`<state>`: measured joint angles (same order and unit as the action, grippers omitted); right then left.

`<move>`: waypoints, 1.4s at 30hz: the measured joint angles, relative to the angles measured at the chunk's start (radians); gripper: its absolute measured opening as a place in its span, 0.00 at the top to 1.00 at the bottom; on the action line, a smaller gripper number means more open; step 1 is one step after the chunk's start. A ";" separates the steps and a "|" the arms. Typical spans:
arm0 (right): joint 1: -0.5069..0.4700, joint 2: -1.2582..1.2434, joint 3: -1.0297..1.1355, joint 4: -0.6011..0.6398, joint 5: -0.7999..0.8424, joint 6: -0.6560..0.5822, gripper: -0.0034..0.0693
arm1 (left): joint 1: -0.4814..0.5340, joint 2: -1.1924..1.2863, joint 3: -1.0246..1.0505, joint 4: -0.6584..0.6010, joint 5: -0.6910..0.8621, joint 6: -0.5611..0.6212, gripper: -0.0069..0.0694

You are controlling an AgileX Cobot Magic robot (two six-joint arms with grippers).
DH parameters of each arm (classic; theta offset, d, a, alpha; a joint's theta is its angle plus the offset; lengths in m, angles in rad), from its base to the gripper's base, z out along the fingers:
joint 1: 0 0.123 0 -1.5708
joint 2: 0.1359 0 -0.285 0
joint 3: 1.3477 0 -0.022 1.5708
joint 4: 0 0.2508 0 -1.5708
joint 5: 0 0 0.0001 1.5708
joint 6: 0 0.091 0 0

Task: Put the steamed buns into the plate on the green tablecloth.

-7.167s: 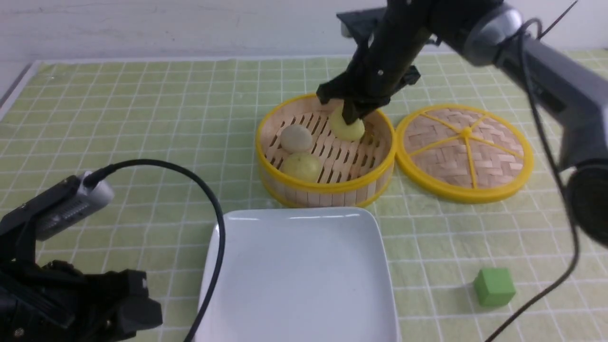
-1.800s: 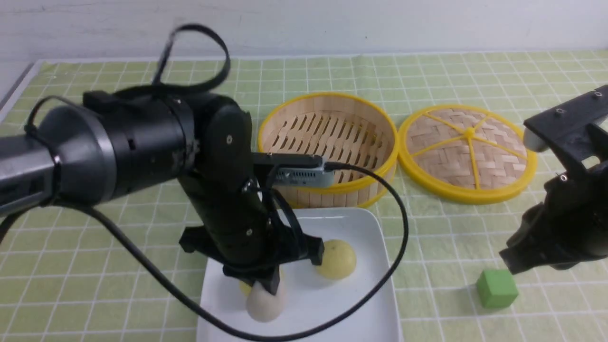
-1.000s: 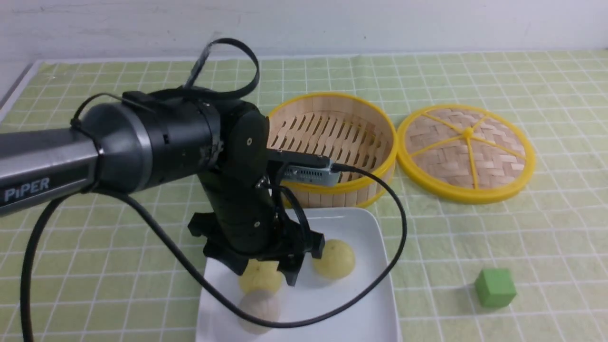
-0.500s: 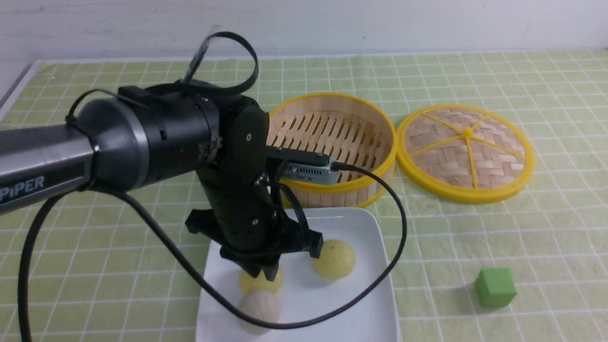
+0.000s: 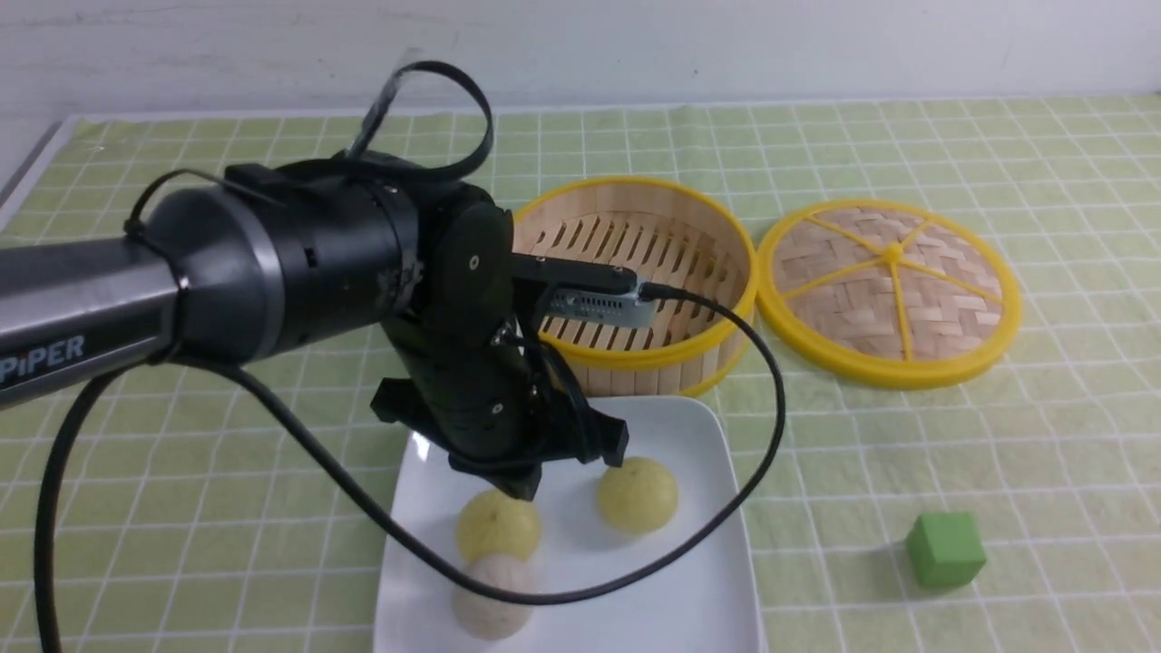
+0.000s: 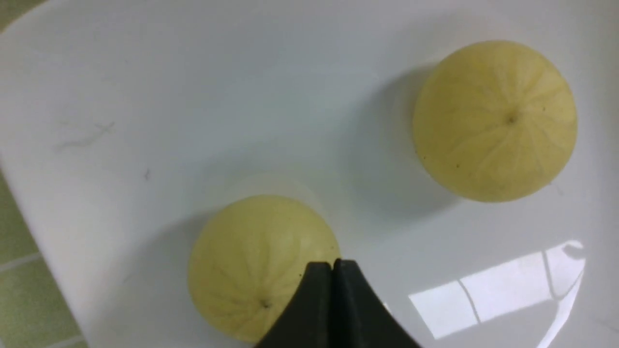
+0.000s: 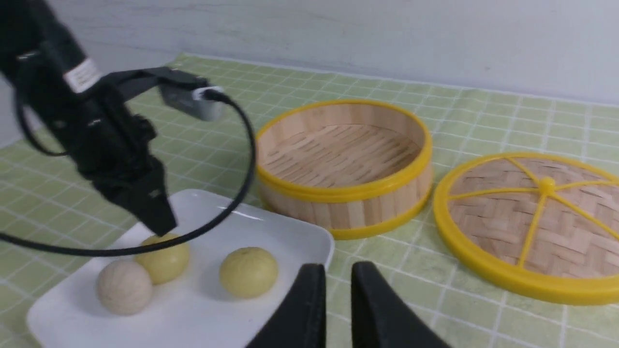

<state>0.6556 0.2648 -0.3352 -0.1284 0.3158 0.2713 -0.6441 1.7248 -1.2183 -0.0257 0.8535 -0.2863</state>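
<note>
Three steamed buns lie in the white square plate (image 5: 698,599) on the green tablecloth (image 5: 227,181). One yellow bun (image 5: 498,528) sits in the middle, another yellow bun (image 5: 638,494) to its right, and the off-white bun (image 5: 492,600) at the front. My left gripper (image 5: 521,488) is shut and empty, just above the middle yellow bun (image 6: 251,263). The left wrist view also shows the other yellow bun (image 6: 495,121) and the bare plate (image 6: 193,96). My right gripper (image 7: 336,285) is slightly open and empty, high over the cloth right of the plate (image 7: 290,232). It is out of the front view.
The empty yellow-rimmed bamboo steamer (image 5: 635,363) stands just behind the plate. Its woven lid (image 5: 893,290) lies flat to the right. A green cube (image 5: 945,549) sits on the cloth at front right. The left arm's cable (image 5: 762,435) loops over the plate's right side.
My left gripper has risen off the middle yellow bun and moved slightly back, its jaws shut. The three buns stay in the plate. The right arm left the front view earlier.
</note>
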 joint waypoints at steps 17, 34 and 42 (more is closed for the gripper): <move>0.029 -0.014 0.066 -0.038 0.118 0.004 0.79 | 0.000 0.000 0.000 0.073 -0.001 0.000 0.90; -0.517 -0.257 0.347 -0.023 0.109 0.007 0.76 | 0.000 -0.252 0.000 0.186 0.074 -0.001 0.91; -0.612 -0.277 0.352 -0.022 0.091 0.008 0.74 | 0.000 -0.614 0.243 0.302 0.103 -0.134 0.91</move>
<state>0.0439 -0.0118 0.0166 -0.1503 0.4070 0.2791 -0.6441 1.1103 -0.9751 0.2767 0.9563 -0.4200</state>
